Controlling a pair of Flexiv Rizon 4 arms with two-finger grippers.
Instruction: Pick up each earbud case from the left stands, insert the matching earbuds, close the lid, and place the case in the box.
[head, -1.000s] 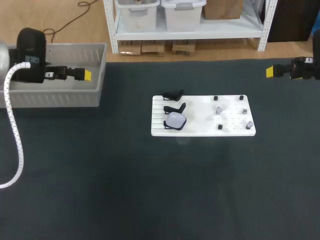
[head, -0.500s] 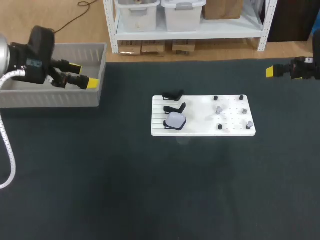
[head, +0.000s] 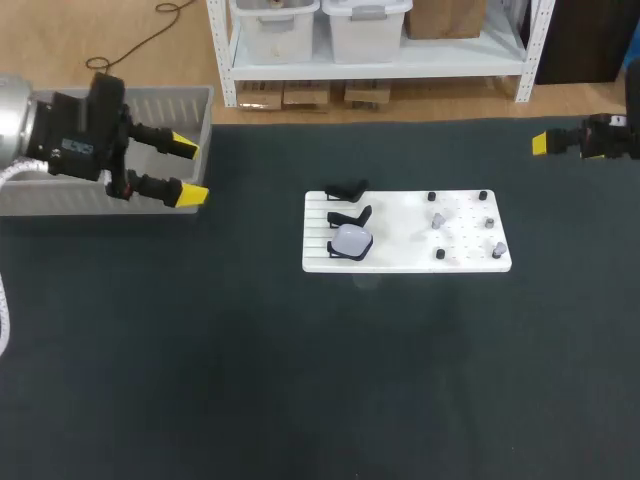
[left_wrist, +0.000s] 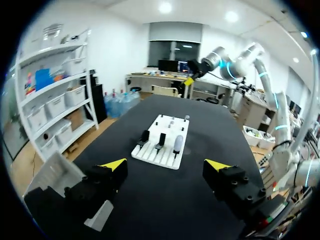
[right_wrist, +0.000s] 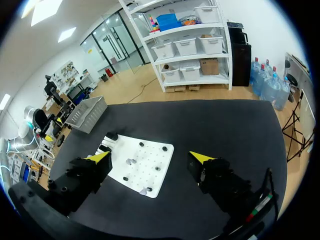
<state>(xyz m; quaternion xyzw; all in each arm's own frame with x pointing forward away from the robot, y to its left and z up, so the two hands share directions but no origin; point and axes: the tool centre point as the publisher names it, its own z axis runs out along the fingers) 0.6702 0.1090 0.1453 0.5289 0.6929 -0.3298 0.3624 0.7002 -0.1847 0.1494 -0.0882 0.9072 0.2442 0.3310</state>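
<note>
1. Box (head: 60, 197): sitting at the far left of the table (head: 300, 400), well apart from the board (head: 400, 228). We cannot tell what is lying inside it. Risk: our left gripper (head: 188, 172) is hanging at its right end, and a low swing out could be clipping the wall and shoving the box.
2. Left gripper: we are holding it spread wide and empty, fingers pointing toward the board. Risk: the case is lying far off, so a long reach is needed. A small aiming error could be landing a finger on a stand instead of around the case.
3. Stands (head: 345, 188): three are lining the board's left edge, and the two farther ones are standing empty. Risk: a finger could be catching a bare stand and dragging the whole board, which does not look fastened.
4. Case (head: 351, 240): one pale case is resting on the stand nearest us, lid shut as far as we can tell. Risk: it looks smooth and rounded, so an off-centre pinch could be squirting it out onto the table.
5. Earbuds (head: 438, 220): small pieces are sitting among pegs (head: 483, 195) on the board's right half, too small for us to be telling pairs apart. Risk: we could be picking a non-matching bud or knocking a neighbour off.
6. Right gripper (right_wrist: 150, 157): we are holding it spread and empty at the table's far right, well apart from the board. Risk: both grippers could be colliding if they are working over the board together.
</note>
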